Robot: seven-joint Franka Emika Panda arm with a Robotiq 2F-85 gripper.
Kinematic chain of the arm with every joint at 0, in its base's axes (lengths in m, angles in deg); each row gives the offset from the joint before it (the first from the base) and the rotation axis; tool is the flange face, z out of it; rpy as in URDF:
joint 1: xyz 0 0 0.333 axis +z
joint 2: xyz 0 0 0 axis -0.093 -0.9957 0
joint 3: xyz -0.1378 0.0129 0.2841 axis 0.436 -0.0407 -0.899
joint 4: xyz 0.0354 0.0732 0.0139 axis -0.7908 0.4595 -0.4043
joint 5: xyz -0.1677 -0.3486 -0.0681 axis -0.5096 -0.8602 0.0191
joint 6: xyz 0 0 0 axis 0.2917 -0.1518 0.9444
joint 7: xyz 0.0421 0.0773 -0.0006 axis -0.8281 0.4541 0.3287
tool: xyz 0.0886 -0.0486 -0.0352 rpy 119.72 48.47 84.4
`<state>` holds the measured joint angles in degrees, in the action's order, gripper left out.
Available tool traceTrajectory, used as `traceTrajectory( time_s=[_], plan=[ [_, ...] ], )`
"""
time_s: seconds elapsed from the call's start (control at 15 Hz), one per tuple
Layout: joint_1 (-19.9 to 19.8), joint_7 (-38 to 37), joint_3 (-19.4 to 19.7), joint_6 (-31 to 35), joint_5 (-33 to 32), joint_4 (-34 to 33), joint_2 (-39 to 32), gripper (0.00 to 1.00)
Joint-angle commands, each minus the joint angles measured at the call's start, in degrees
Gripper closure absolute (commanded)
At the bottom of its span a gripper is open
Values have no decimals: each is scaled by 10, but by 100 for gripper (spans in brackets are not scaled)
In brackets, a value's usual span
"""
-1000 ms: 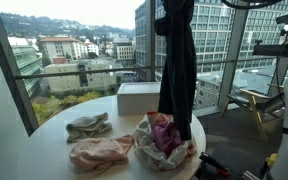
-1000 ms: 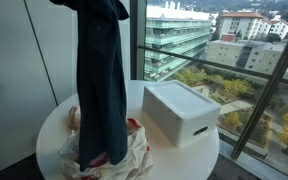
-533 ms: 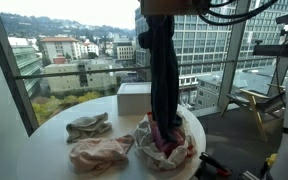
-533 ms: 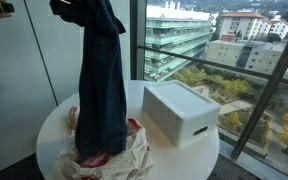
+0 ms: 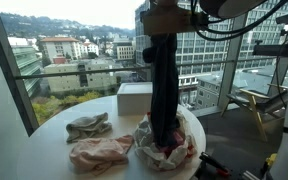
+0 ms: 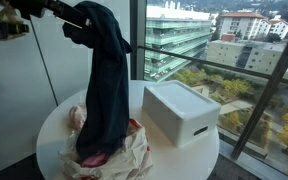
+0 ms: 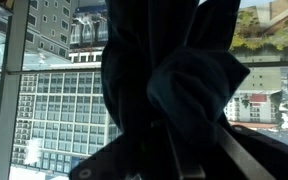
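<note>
A: Up top near the glass, clamped w/ fingers point(image 6: 66, 13) on upper end of dark garment point(image 6: 106, 90). Judged from the hang only, grip pt itself buried in cloth in wrist view.

B: Changed vs a sec ago?

A: Come down and swung sideways. Top of garment out of frame then, now bunched and folded over at the grip. Lower end sunk into pale bag point(image 5: 166, 148), no longer dangling over it.

B: Meaning?

A: Prob. lowering, not lifting. Part of the weight on bag already. Not let go yet.

B: Look of it?

A: Navy or near-black, long, limp, soft folds, approx. vertical in both exterior views. Fills most of wrist view, w/ knot-like lump mid-frame.

B: Around it?

A: Resting on round tabletop point(image 5: 49, 130), white bag w/ pink cloth inside. White box point(image 6: 182, 112) just beside, apart from garment. Further out, pink cloth point(image 5: 99, 152) just beside bag, then grey-green rag point(image 5: 88, 126). Beyond that, windows and city.
</note>
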<state>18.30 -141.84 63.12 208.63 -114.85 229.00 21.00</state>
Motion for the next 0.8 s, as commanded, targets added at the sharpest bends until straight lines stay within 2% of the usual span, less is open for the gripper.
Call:
traceTrajectory(
  time_s=[0.0, 0.2, 0.47, 0.53, 0.73],
  plan=[
    [-7, 46, 2, 6, 41, 22, 19, 89],
    [-14, 70, 14, 34, 54, 43, -6, 89],
    [-21, 95, 49, 126, 56, 65, -71, 89],
    [2, 93, 81, 142, 42, 73, -89, 89],
    [5, 117, 123, 191, 62, 85, -139, 89]
  ],
)
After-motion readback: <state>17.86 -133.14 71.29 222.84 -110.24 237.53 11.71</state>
